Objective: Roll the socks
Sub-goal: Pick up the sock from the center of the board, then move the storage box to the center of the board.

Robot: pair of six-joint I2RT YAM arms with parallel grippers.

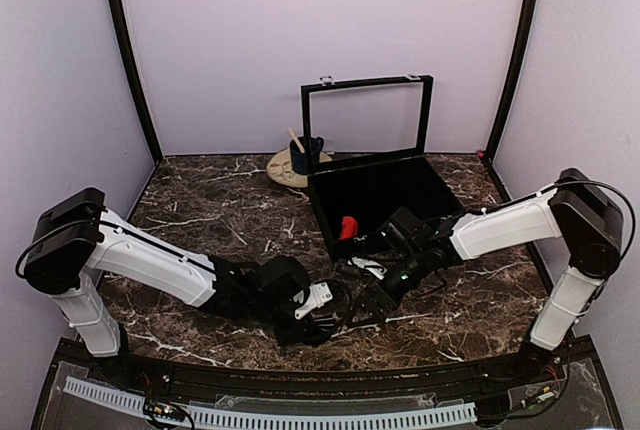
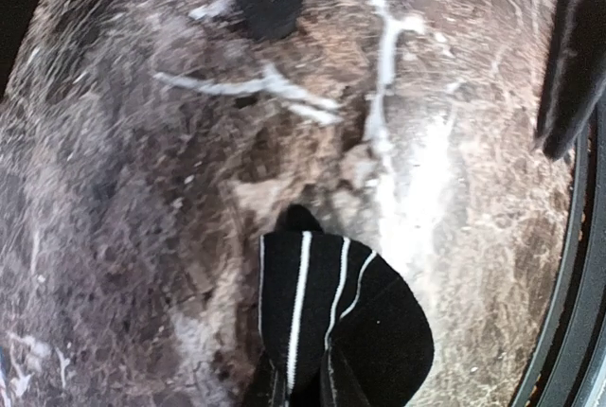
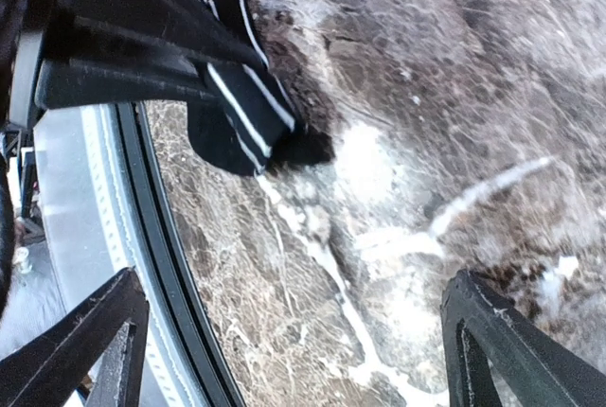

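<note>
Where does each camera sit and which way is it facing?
Top: above and behind, looking down at the table; left arm and right arm show.
Left wrist: close over the table, left gripper pinching a striped sock.
Right wrist: low, facing the left gripper; right gripper spread wide.
Shared: both wrist views show that sock.

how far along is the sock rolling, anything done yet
Maybe one done: a red sock lies in the black box, too small to tell whether it is rolled. In hand: the left gripper pinches a black striped sock low over the table, with the right gripper open beside it. Left: that sock looks bunched, not rolled, so rolling it remains.
</note>
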